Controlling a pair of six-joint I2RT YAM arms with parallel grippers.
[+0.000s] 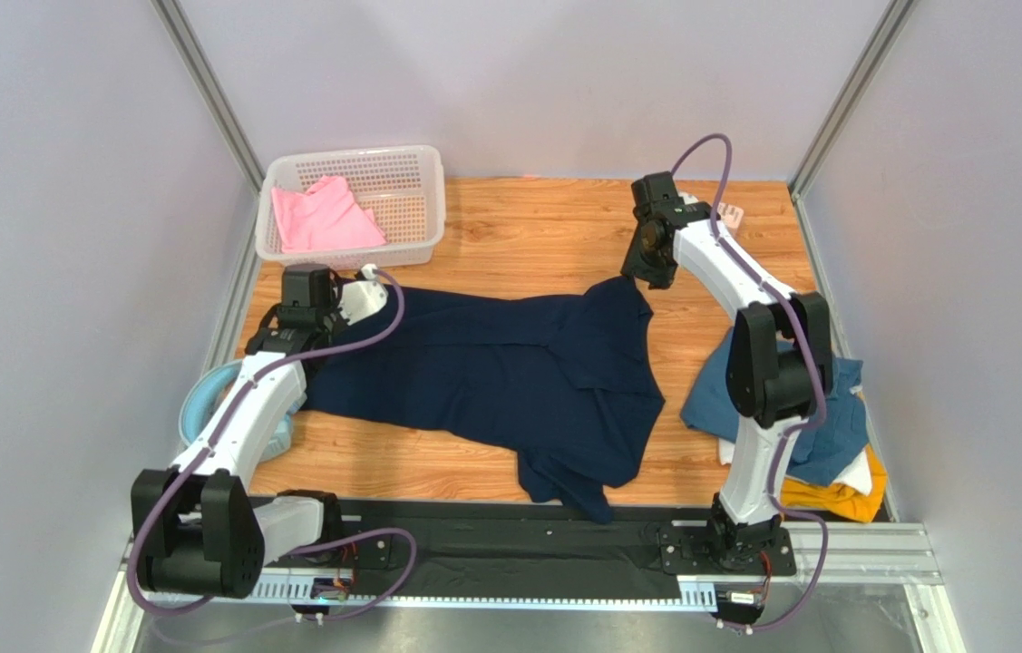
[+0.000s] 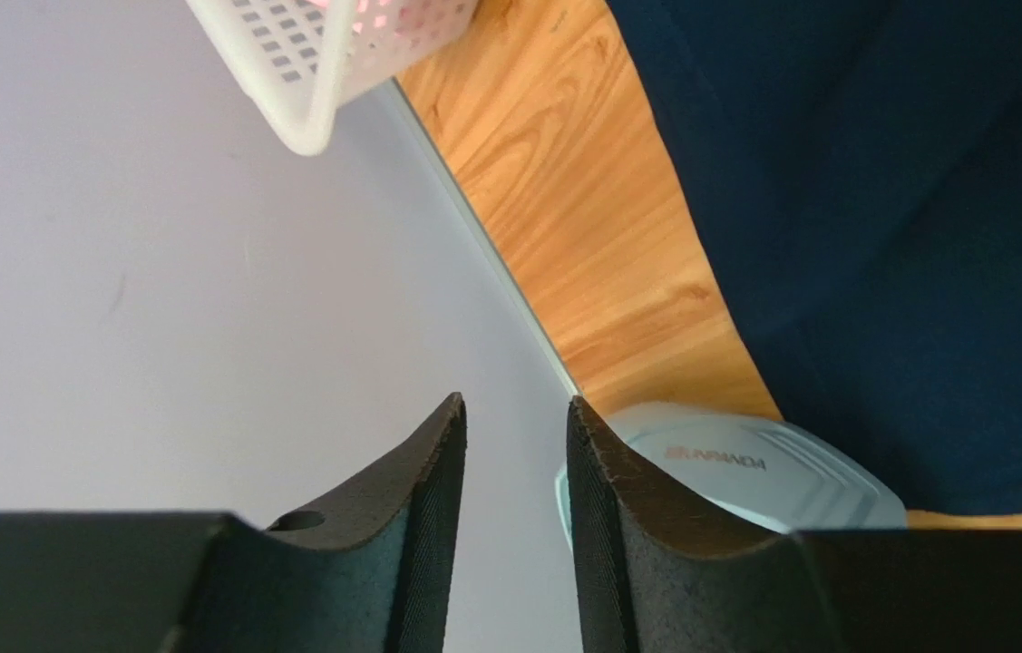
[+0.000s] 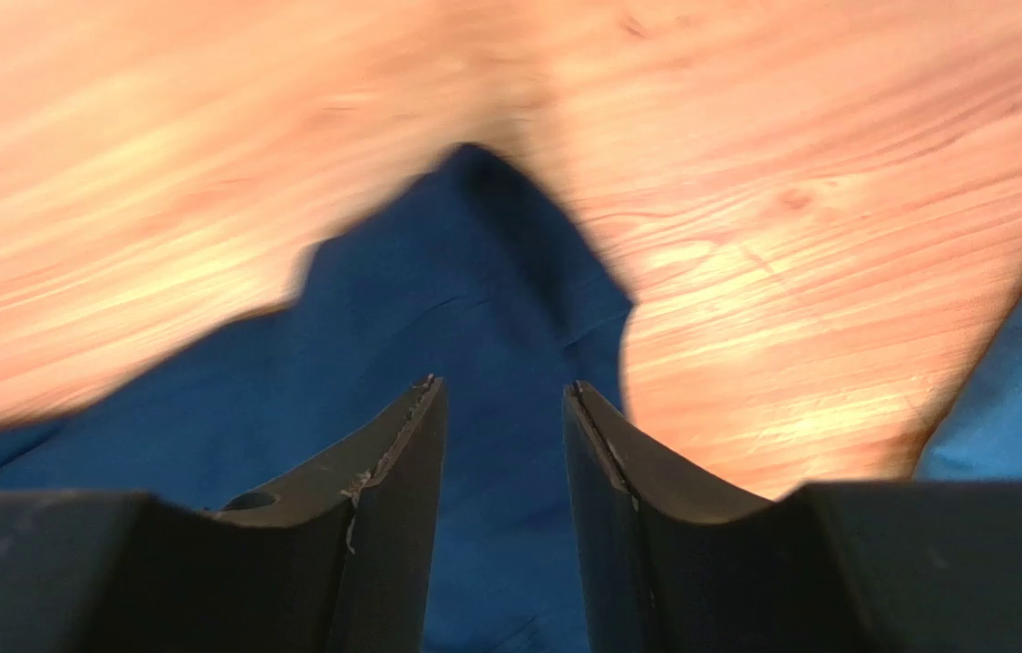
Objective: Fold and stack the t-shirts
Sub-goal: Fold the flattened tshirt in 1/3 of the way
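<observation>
So the navy t-shirt [image 1: 530,367] is spread out across the wooden bench [image 1: 530,231], lying between the two arms, kinda rumpled on the half nearer the right arm. The left pincer [image 2: 516,408] is loose, fingers apart with nothing between them. It sits just off the shirt's edge: the navy cloth is ahead and to its right, bare wood in between. There's a pale round container [image 2: 748,470] right beside its right finger. Up ahead of it is the white basket [image 1: 353,154] with the pink t-shirt [image 1: 323,218] inside.

The right pincer [image 3: 503,388] is also loose, with nothing pinched. It hangs over a pointed corner of the navy shirt, and you can see the cloth through the gap. That wrist view is pretty blurry though. Off to its right is the teal blue t-shirt [image 1: 714,395]. That one is heaped by the arm's base with the white t-shirt [image 1: 859,470] and the mustard yellow t-shirt [image 1: 836,501] peeking out underneath.
</observation>
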